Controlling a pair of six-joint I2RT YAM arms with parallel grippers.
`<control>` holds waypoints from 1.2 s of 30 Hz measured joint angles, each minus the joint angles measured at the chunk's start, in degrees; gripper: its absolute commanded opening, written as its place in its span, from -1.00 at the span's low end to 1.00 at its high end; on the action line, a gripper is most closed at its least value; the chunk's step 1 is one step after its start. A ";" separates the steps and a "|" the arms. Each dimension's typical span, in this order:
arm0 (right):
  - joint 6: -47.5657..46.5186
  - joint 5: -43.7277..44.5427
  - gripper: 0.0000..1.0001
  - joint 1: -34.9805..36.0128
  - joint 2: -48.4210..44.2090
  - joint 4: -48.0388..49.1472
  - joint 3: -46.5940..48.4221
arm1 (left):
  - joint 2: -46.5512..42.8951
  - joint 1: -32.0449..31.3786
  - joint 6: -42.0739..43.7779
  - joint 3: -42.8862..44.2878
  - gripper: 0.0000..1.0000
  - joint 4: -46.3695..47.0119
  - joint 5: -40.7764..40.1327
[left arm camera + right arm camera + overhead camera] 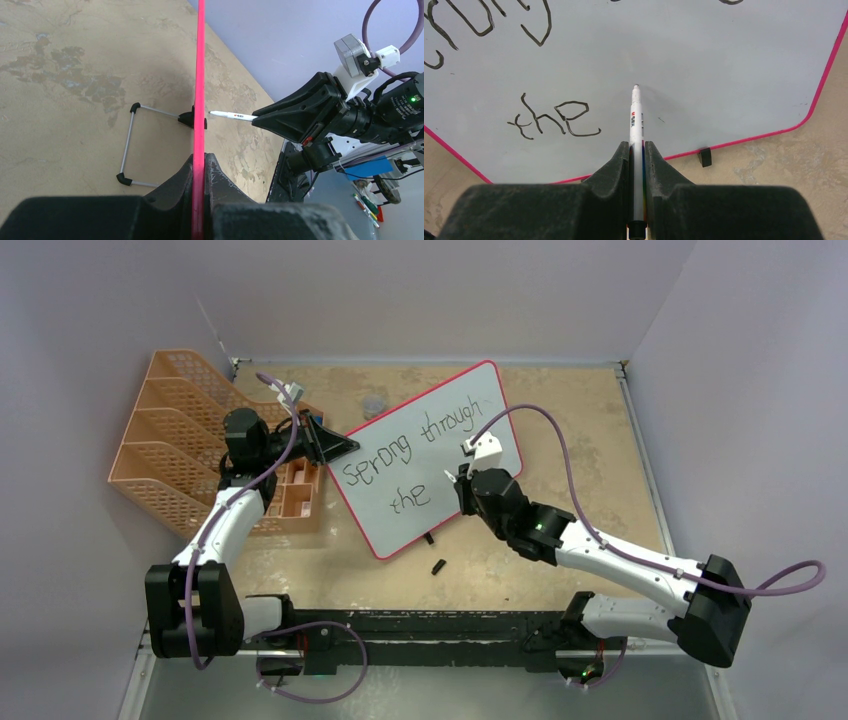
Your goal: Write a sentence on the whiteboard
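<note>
Fingers (616, 162) of the right gripper (637, 147) pinch a marker (637, 120) whose long axis points left at the whiteboard (704, 75), tip just right of the sentence (555, 120) at "the"; the left gripper (199, 165) clamps its left edge.

Black handwriting ran across the whiteboard (432, 468) in the top view. The sentence (432, 428) read roughly "Sprong through" on its upper slanted line, and only "the" sat beneath it, toward the board's lower left. The right wrist view showed that "the" plainly at centre left. The marker (637, 120) carried a small red-and-black print on its barrel, too small to read.
</note>
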 measured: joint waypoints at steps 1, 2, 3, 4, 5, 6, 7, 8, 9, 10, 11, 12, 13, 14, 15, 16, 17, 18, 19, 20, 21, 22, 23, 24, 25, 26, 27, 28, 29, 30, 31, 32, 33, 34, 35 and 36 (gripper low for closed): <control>-0.04 -0.02 -1.00 -0.07 0.00 0.00 0.00 | 0.00 0.00 0.00 0.00 -1.00 0.00 0.00; -0.11 0.00 -1.00 -0.13 0.00 0.00 0.00 | 0.00 0.00 0.00 0.00 -1.00 0.00 0.00; -0.20 0.00 -1.00 -0.17 0.00 0.00 0.00 | 0.00 0.00 0.00 0.00 -1.00 0.00 0.00; -0.22 0.00 -1.00 -0.20 0.00 0.00 0.00 | 0.00 0.00 0.00 0.00 -1.00 0.00 0.00; -0.22 0.00 -1.00 -0.20 0.00 0.00 0.00 | 0.00 0.00 0.00 0.00 -1.00 0.00 0.00; -0.24 0.00 -1.00 -0.20 0.00 0.00 0.00 | 0.00 0.00 0.00 0.00 -1.00 0.00 0.00; -0.26 -0.02 -1.00 -0.20 0.00 0.00 0.00 | 0.00 0.00 0.00 0.00 -1.00 0.00 0.00; -0.26 -0.02 -1.00 -0.20 0.00 0.00 0.00 | 0.00 0.00 0.00 0.00 -1.00 0.00 0.00; -0.28 -0.02 -1.00 -0.20 0.00 0.00 0.00 | 0.00 0.00 0.00 0.00 -1.00 0.00 0.00; -0.28 -0.02 -1.00 -0.20 0.00 0.00 0.00 | 0.00 0.00 0.00 0.00 -1.00 0.00 0.00; -0.31 -0.02 -1.00 -0.20 0.00 0.00 0.00 | 0.00 0.00 0.00 0.00 -1.00 0.00 0.00; -0.33 -0.02 -1.00 -0.22 0.00 0.00 -0.02 | 0.00 0.00 0.00 0.00 -1.00 0.00 0.00; -0.37 -0.02 -1.00 -0.24 0.00 0.00 -0.02 | 0.00 0.00 0.00 0.00 -1.00 0.00 0.00; -0.42 -0.02 -1.00 -0.24 0.00 0.00 -0.02 | 0.00 0.00 0.00 0.00 -1.00 0.00 0.00; -0.42 -0.02 -1.00 -0.24 0.00 0.00 -0.02 | 0.00 0.00 0.00 0.00 -1.00 0.00 0.00; -0.42 -0.02 -1.00 -0.26 0.00 0.04 -0.07 | 0.00 0.00 0.00 0.00 -1.00 0.00 0.00; -0.44 -0.02 -1.00 -0.31 -0.04 0.07 -0.15 | 0.00 0.00 0.00 0.00 -1.00 0.00 0.00; -0.44 -0.04 -1.00 -0.31 -0.04 0.07 -0.22 | 0.00 0.00 0.00 0.00 -1.00 0.00 0.00; -0.44 -0.07 -1.00 -0.37 -0.04 0.07 -0.24 | 0.00 0.00 0.00 0.00 -1.00 0.00 0.00; -0.44 -0.13 -1.00 -0.50 -0.04 0.09 -0.28 | 0.00 0.00 0.00 0.00 -1.00 0.00 0.00; -0.44 -0.24 -1.00 -0.61 -0.09 0.17 -0.33 | 0.00 0.00 0.00 0.00 -1.00 0.00 0.00; -0.44 -0.28 -1.00 -0.63 -0.13 0.20 -0.37 | 0.00 0.00 0.00 0.00 -1.00 0.00 0.00; -0.46 -0.33 -1.00 -0.63 -0.28 0.24 -0.48 | 0.00 0.00 0.00 0.00 -1.00 0.00 0.00; -0.44 -0.37 -1.00 -0.66 -0.39 0.33 -0.57 | 0.00 0.00 0.00 0.00 -1.00 0.00 0.00; -0.44 -0.44 -1.00 -0.76 -0.52 0.42 -0.66 | 0.00 0.00 0.00 0.00 -1.00 0.00 0.00; -0.44 -0.50 -1.00 -0.87 -0.63 0.42 -0.72 | 0.00 0.00 0.00 0.00 -1.00 0.00 0.00; -0.44 -0.68 -1.00 -0.92 -0.70 0.44 -0.76 | 0.00 0.00 0.00 0.00 -1.00 0.00 0.00; -0.44 -0.90 -1.00 -0.96 -0.70 0.48 -0.76 | 0.00 0.00 0.00 0.00 -1.00 -0.02 0.00; -0.44 -1.11 -1.00 -1.01 -0.70 0.46 -0.76 | 0.00 0.00 0.00 0.00 -1.00 0.00 0.00; -0.44 -1.27 -1.00 -1.07 -0.70 0.50 -0.83 | 0.00 0.00 0.00 0.00 -1.00 0.00 0.00; -0.44 -1.33 -1.00 -1.16 -0.70 0.57 -0.87 | 0.00 0.00 0.00 0.00 -1.00 0.00 0.00; -0.44 -1.40 -1.00 -1.27 -0.70 0.66 -0.96 | 0.00 0.00 0.00 0.00 -1.00 0.00 0.00; -0.44 -1.46 -1.00 -1.40 -0.70 0.70 -1.03 | 0.00 0.00 0.00 0.00 -1.00 0.00 0.00; -0.44 -1.49 -1.00 -1.51 -0.70 0.81 -1.05 | 0.00 0.00 0.00 0.00 -1.00 0.00 0.00; -0.44 -1.53 -1.00 -1.64 -0.70 0.85 -1.07 | 0.00 0.00 0.00 0.00 -1.00 -0.02 0.00; -0.44 -1.55 -1.00 -1.75 -0.70 0.90 -1.07 | 0.00 0.00 0.00 0.00 -1.00 0.00 0.00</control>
